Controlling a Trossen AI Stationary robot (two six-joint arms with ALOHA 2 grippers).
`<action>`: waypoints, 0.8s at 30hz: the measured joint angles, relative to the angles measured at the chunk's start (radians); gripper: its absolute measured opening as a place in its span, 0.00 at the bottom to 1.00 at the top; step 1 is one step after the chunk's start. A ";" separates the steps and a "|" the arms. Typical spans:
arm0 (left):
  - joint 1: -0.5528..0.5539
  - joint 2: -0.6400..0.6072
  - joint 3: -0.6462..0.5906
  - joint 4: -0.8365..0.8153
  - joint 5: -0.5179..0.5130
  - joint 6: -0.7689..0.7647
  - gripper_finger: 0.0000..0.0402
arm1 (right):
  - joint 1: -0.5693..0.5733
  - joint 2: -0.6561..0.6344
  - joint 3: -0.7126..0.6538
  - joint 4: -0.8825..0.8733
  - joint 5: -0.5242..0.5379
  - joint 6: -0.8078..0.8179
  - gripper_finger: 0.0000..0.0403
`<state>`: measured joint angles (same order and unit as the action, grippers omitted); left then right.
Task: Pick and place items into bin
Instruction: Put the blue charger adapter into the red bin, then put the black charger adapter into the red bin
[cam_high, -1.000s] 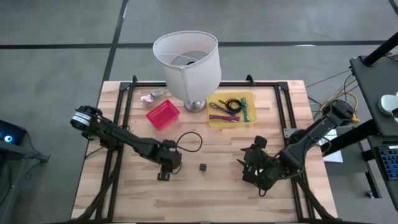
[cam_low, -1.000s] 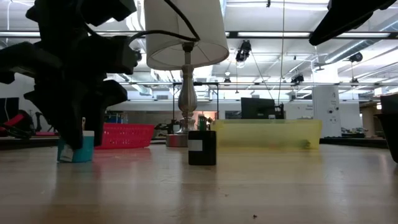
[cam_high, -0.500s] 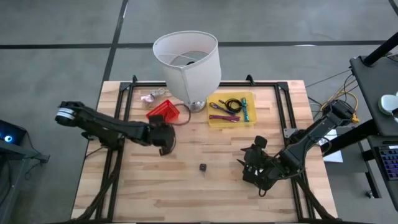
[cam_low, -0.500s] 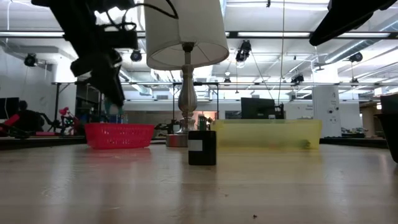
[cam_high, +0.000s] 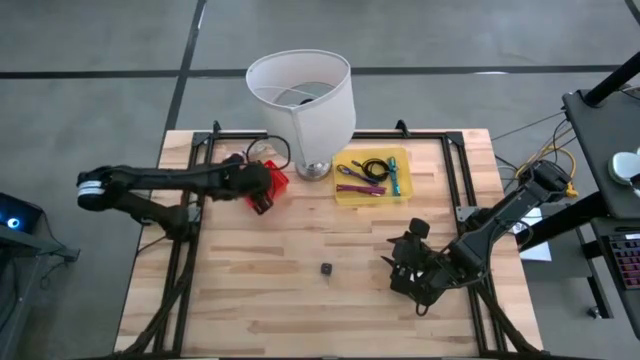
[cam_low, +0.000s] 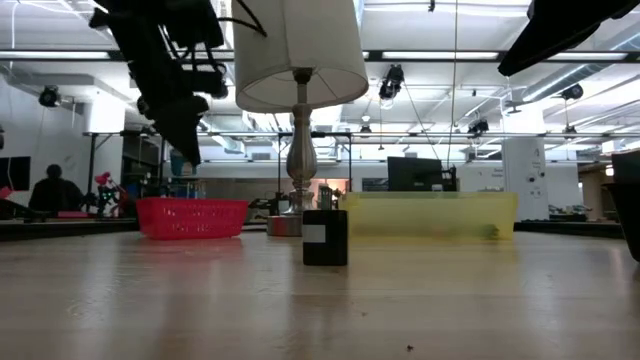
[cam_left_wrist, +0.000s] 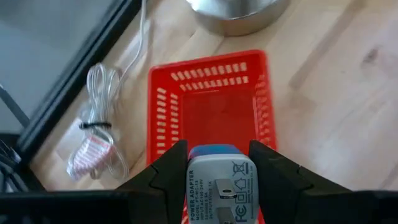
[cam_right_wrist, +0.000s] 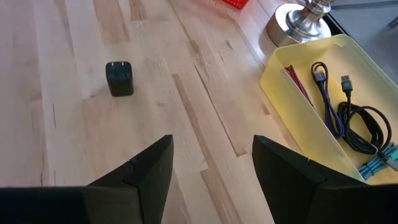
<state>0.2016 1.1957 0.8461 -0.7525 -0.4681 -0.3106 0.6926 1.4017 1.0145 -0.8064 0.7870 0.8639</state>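
Hovering over the red basket (cam_left_wrist: 208, 112), the left end effector (cam_left_wrist: 217, 177) is clamped on a white plug adapter (cam_left_wrist: 221, 190) with a blue top, its two dark fingers (cam_left_wrist: 165, 174) pressed against the adapter's sides. From above, that end effector (cam_high: 258, 192) sits at the edge of the basket (cam_high: 276, 180), just beside the lamp's (cam_high: 303, 105) metal base. A bundled white cable with a tag (cam_left_wrist: 96, 134) lies on the tabletop (cam_high: 330, 310) near the basket, against the black frame rail.

The right end effector (cam_high: 412, 265) rests low over the near right part of the tabletop, fingers spread apart and holding nothing. Ahead of it in its wrist view stands a small black cube (cam_right_wrist: 119, 78), alone on the bare wood and well apart from both baskets; the low view shows it upright (cam_low: 324, 237) in the foreground. The yellow tray (cam_right_wrist: 298, 112) beside the lamp base holds a coiled black cable (cam_right_wrist: 351, 121), purple and dark red bundled cables and a teal bundled cable.
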 joint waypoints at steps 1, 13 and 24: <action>0.027 0.003 -0.001 0.003 0.020 0.000 0.32 | 0.000 0.000 0.000 0.001 0.000 0.000 0.51; 0.146 0.026 -0.059 0.012 0.098 0.006 0.32 | 0.000 0.000 -0.001 0.000 0.000 -0.002 0.51; 0.146 0.029 -0.070 0.011 0.097 0.002 0.64 | 0.000 0.000 -0.002 -0.001 0.000 -0.032 0.51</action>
<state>0.3477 1.2243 0.7765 -0.7410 -0.3710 -0.3084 0.6927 1.4017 1.0130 -0.8070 0.7868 0.8320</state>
